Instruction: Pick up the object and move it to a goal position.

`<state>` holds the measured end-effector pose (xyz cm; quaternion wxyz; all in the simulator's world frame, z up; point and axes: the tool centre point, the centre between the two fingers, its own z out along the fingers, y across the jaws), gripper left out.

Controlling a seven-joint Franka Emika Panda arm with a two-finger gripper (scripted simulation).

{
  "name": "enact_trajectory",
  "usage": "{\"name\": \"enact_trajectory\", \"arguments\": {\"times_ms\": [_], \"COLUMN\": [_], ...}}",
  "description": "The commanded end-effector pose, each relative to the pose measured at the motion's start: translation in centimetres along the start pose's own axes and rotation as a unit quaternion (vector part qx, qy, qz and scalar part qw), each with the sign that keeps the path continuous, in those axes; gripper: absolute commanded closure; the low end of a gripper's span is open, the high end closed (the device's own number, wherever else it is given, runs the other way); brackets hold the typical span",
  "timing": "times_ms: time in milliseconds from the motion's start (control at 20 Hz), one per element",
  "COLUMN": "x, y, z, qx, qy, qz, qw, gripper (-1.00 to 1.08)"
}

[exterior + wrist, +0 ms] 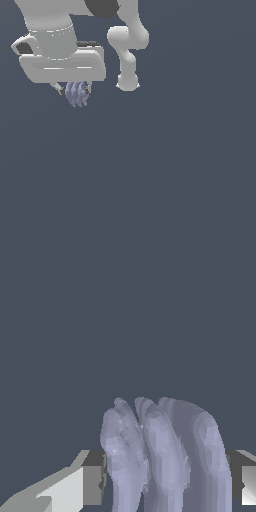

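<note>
Wrist view: lavender object [160, 456] (wavy ridges)

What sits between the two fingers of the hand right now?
The lavender ridged object fills the gap, both fingers pressed against its sides; the wrist view shows it best.

A pale lavender-blue ridged object [160, 456], shaped like a cluster of wavy fins, is seen clamped between the two fingers of the gripper [167, 481], one finger pressed against each of its sides, against a plain dark blue-grey background.
</note>
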<state>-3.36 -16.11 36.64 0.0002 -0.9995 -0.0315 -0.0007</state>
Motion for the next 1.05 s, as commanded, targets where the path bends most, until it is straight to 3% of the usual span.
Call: {"name": "enact_trajectory", "arguments": {"times_ms": [0,450,1000], "x": [0.0,0.4,0.7], "y": [0.6,1.9,2.4], "z": [-2.4,-8.0,-10.0], "qx": [0.0,0.0,0.0], "qy": [-0.001,-0.001,-0.001], "qz": [0.0,0.0,0.0], "qw": [1.0,1.0,1.0], "gripper": [1.08,1.08,1.08]}}
